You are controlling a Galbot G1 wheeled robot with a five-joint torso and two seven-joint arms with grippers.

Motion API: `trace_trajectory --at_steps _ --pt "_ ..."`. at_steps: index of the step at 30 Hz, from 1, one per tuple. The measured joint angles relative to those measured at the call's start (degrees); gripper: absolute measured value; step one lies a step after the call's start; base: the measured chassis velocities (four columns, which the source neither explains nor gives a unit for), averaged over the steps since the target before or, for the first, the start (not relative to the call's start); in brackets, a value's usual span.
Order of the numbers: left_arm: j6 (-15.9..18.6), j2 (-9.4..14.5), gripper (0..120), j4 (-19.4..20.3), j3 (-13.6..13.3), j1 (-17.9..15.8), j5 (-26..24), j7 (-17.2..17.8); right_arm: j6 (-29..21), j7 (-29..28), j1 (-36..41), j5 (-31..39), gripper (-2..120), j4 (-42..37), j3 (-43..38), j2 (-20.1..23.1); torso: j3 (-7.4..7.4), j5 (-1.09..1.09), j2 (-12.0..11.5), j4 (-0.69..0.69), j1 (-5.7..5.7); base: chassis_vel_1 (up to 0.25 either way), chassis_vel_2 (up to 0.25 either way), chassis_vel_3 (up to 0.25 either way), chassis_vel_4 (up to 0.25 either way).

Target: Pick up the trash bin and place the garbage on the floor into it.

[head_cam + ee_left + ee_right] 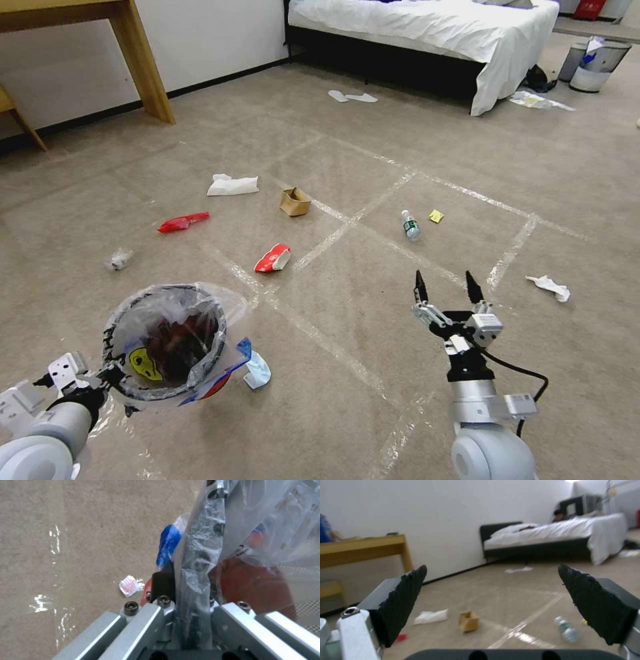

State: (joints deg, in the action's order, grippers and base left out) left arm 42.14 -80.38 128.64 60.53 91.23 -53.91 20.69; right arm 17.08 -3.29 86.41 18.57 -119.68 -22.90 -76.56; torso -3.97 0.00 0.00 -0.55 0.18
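You have the trash bin (165, 343) in hand already: your left end effector (107, 380) is clamped on its near rim and holds it just above the floor (373, 153), so the pick-up looks done and the collecting is what remains. Your right end effector (447, 288) hovers over the carpet with its jaws spread wide and nothing between them. Most of the garbage lies on the floor: a red-and-white wrapper (273, 258) just beyond the bin, a red wrapper (183, 222), a white tissue (232, 185), a small cardboard box (295, 201), a clear bottle (411, 225), a yellow scrap (436, 215), a crumpled white wad (551, 287) to the right and a small clear scrap (119, 259) to the left. Something dark red already sits inside the bin. The left wrist view shows what the head view cannot: the rim and clear liner (195, 562) pinched between the fingers (162, 583). The right wrist view confirms the open jaws, with the box (468, 621) and bottle (566, 629) ahead of them.
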Motion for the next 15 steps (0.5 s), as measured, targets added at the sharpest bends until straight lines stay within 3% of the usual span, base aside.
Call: trace_trajectory --at_steps 9,12,15 --pt "0.0 -0.7 0 -0.4 1.7 0.3 0.7 -0.1 -7.2 -3.7 -6.0 6.3 100 2.7 9.2 3.7 0.0 0.0 0.0 0.01 0.0 0.0 0.0 0.0 0.0" --pt "0.0 -1.5 0 -1.6 2.3 -0.3 1.2 -0.1 -16.6 -9.9 -12.6 13.0 100 6.8 17.1 5.1 0.0 0.0 0.0 0.0 0.0 0.0 0.0 0.0 0.0" --pt "0.0 -1.7 0 -2.0 2.4 -0.5 1.4 -0.2 -18.8 -11.5 -14.8 14.8 100 8.4 19.2 5.1 0.0 -0.01 0.0 -0.01 0.0 0.0 0.0 0.0 0.0"
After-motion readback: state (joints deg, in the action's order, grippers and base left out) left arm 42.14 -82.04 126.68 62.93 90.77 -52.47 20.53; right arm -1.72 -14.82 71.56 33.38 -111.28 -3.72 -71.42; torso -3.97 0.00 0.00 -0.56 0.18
